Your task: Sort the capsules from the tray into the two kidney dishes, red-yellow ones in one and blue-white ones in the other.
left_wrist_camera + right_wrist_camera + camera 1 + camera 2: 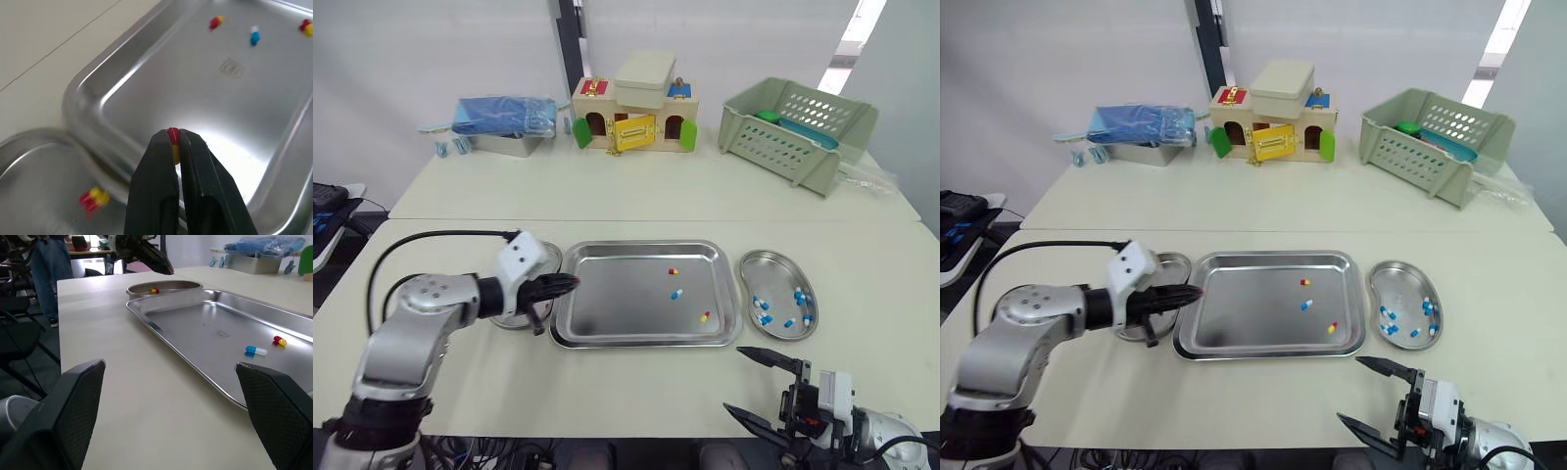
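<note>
Left of centre, the left gripper (574,282) has its fingers clamped on a red-yellow capsule (172,139) above the tray's (617,313) left rim, beside a dish (34,161). Lower right, the right gripper's (734,379) fingers stand apart.

The tray (607,313) is bright silver on a cream table (636,392). In the tray lie two red-yellow capsules (673,271), at 1 and 4 o'clock, with one blue-white capsule (677,293) between them. The silver right kidney dish (773,269) carries blue-white pills (764,318). The silver left kidney dish (29,166) has a lone red-yellow capsule (93,198). The left gripper (570,282) is black, and its pinched capsule (172,137) is red over yellow. The right gripper (734,380) is black, with cross-hatched pads (274,416). At 12 o'clock stands a beige toy house (636,108) with a yellow door, at 2 a pale green basket (803,127), and at 11 a blue bundle (504,115).
</note>
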Robot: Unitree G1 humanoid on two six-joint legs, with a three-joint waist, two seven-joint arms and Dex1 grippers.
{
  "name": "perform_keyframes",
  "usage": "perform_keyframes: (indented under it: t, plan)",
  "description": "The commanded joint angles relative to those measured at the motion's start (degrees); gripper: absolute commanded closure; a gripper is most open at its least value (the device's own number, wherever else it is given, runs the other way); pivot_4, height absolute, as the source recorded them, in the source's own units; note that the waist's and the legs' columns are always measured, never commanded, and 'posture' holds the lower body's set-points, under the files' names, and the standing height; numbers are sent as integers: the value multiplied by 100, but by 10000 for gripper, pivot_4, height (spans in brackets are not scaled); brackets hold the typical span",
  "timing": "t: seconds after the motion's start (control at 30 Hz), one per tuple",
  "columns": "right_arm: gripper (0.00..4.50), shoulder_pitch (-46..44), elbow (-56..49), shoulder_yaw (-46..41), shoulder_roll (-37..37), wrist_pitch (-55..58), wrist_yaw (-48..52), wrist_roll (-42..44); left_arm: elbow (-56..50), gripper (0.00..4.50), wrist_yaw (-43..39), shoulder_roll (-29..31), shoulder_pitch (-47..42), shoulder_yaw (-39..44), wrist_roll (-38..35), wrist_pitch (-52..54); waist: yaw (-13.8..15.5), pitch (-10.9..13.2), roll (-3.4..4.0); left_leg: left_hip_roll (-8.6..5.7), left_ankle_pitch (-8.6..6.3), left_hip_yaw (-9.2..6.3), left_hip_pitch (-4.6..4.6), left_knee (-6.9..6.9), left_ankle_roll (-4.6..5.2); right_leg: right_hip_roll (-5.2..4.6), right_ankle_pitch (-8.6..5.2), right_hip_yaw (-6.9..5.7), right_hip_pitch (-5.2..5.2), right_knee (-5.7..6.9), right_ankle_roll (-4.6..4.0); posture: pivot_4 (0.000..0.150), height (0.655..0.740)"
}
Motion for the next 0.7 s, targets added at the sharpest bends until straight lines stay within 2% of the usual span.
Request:
perform_keyframes:
  t: [0.03,0.2,0.63,0.7]
  plan:
    - [0,-118,5,42,-15,66,122,121,54,44767,333,186,311,603,5,-93,5,0,-1,0,0,0,-1,0,0,0,0,-1,0,0,0,1500,7400]
    - [0,-276,76,61,8,131,169,140,245,44767,570,225,411,742,-76,-189,10,-1,-2,-1,0,2,0,1,0,-1,0,-1,2,0,0,1500,7400]
    - [0,-380,122,7,131,66,16,65,752,44767,719,324,167,324,-90,-303,-2,-1,-2,-1,0,3,0,1,-1,-1,0,1,-3,7,0,1500,7400]
    - [0,-355,83,14,136,63,19,66,842,38985,654,428,142,253,-87,-291,-2,-1,-2,-1,0,4,0,1,-1,-1,0,1,-3,8,0,1500,7400]
